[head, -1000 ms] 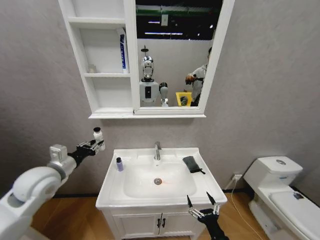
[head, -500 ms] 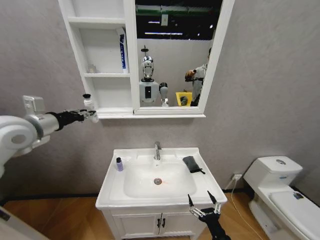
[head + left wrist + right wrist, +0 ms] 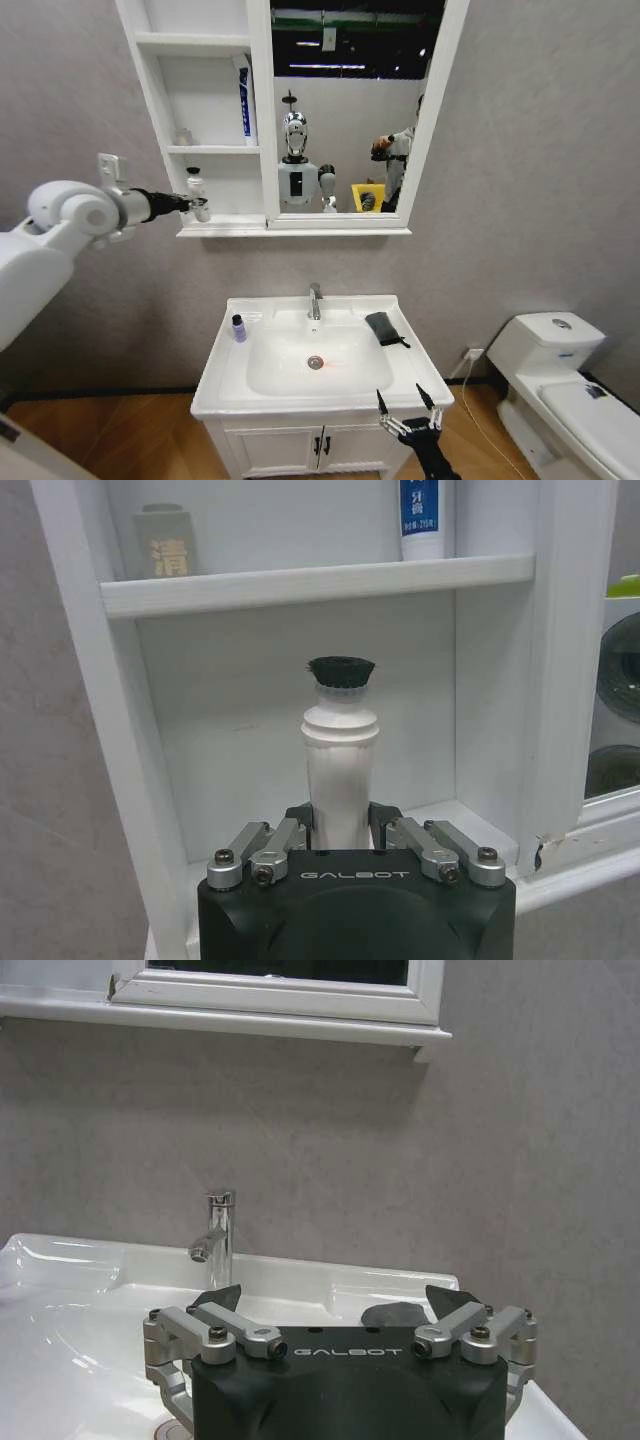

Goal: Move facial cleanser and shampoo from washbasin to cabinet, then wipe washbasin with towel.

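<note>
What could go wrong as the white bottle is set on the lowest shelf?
1. The left claw grips the tall white black-capped bottle low down, so it might tip on release.
2. The bottle sits near the white wall cabinet's shelf front edge and could fall towards the white ceramic washbasin.

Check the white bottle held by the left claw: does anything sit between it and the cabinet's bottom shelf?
Nothing visible does. The left claw holds the white bottle upright at the cabinet's bottom shelf, whose surface around it looks bare. The blue-labelled tube and grey container stand one shelf higher.
</note>
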Available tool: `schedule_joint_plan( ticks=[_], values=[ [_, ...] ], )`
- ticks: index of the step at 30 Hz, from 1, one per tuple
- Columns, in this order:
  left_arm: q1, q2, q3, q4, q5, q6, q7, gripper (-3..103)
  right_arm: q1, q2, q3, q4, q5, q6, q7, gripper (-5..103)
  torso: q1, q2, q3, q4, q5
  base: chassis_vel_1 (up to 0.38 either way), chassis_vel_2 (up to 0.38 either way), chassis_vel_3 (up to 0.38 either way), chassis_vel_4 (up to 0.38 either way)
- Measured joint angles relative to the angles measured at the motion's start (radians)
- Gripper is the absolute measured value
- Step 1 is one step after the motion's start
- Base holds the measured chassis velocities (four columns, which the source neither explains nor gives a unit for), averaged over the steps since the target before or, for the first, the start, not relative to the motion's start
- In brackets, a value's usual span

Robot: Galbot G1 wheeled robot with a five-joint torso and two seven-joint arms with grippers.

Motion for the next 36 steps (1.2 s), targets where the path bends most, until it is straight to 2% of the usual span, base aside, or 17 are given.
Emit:
schedule_joint_plan(
  ticks=[2,7,10,19,22,23,25,28,30,31,33,34,35,36],
  values=[
    [-0.025,-0.037,0.024,0.040,0.005,0.002,-0.015,29,0.000,0.001,0.005,-0.003,0.006,0.004,0.007,100,0.000,0.000,0.000,0.0000,0.0001,0.000,0.000,0.000,0.000],
    [-0.040,-0.079,0.047,0.115,0.039,-0.006,-0.010,29,-0.003,0.004,0.009,-0.009,0.011,0.014,0.013,100,0.000,0.000,0.000,0.0001,-0.0002,0.000,0.000,0.000,0.000],
    [-0.041,-0.089,0.047,0.136,0.045,-0.009,-0.010,29,-0.004,0.005,0.009,-0.009,0.012,0.014,0.013,100,0.000,0.000,0.000,0.0002,-0.0002,0.000,0.000,0.000,0.000],
    [-0.053,-0.173,0.039,0.299,0.095,-0.035,-0.023,29,-0.004,0.007,0.010,-0.012,0.013,0.015,0.014,100,0.000,0.000,0.000,-0.0001,-0.0002,0.000,0.000,0.000,0.000],
    [-0.057,-0.179,0.039,0.305,0.096,-0.035,-0.023,29,-0.005,0.005,0.013,-0.014,0.016,0.016,0.014,100,0.000,0.000,0.000,0.0000,-0.0001,0.000,0.000,0.000,0.000],
    [-0.057,-0.181,0.039,0.304,0.097,-0.035,-0.024,26,-0.005,0.004,0.014,-0.016,0.017,0.018,0.015,100,0.000,0.000,0.000,0.0001,-0.0001,0.000,0.000,0.000,0.000],
    [-0.057,-0.182,0.040,0.302,0.098,-0.034,-0.025,30,-0.004,0.004,0.015,-0.017,0.019,0.018,0.015,100,0.000,0.000,0.000,0.0001,-0.0001,0.000,0.000,0.000,0.000],
    [-0.052,-0.177,0.040,0.282,0.099,-0.033,-0.031,45,-0.003,0.003,0.015,-0.017,0.020,0.018,0.015,100,0.000,0.000,0.000,0.0000,0.0000,0.000,0.000,0.000,0.000],
    [-0.049,-0.175,0.039,0.276,0.099,-0.033,-0.034,45,-0.002,0.004,0.015,-0.017,0.020,0.018,0.015,100,0.000,0.000,0.000,-0.0001,0.0000,0.000,0.000,0.000,0.000],
    [-0.036,-0.165,0.032,0.255,0.098,-0.033,-0.040,57,-0.001,0.007,0.013,-0.015,0.020,0.018,0.015,100,0.000,0.000,0.000,0.0000,0.0000,0.000,0.000,0.000,0.000],
    [-0.024,-0.159,0.025,0.239,0.097,-0.033,-0.044,57,0.000,0.010,0.010,-0.013,0.019,0.017,0.015,100,0.000,0.000,0.000,0.0001,-0.0001,0.000,0.000,0.000,0.000],
    [-0.005,-0.145,0.013,0.206,0.094,-0.033,-0.053,68,0.001,0.013,0.006,-0.010,0.017,0.015,0.015,100,0.000,0.000,0.000,0.0001,-0.0002,0.000,0.000,0.000,0.000],
    [0.006,-0.136,0.006,0.186,0.092,-0.033,-0.057,68,0.001,0.013,0.005,-0.009,0.015,0.014,0.015,100,0.000,0.000,0.000,0.0000,-0.0002,0.000,0.000,0.000,0.000],
    [0.017,-0.126,-0.001,0.163,0.091,-0.032,-0.061,73,0.001,0.013,0.003,-0.008,0.014,0.014,0.015,100,0.000,0.000,0.000,0.0001,-0.0001,0.000,0.000,0.000,0.000]
  ],
)
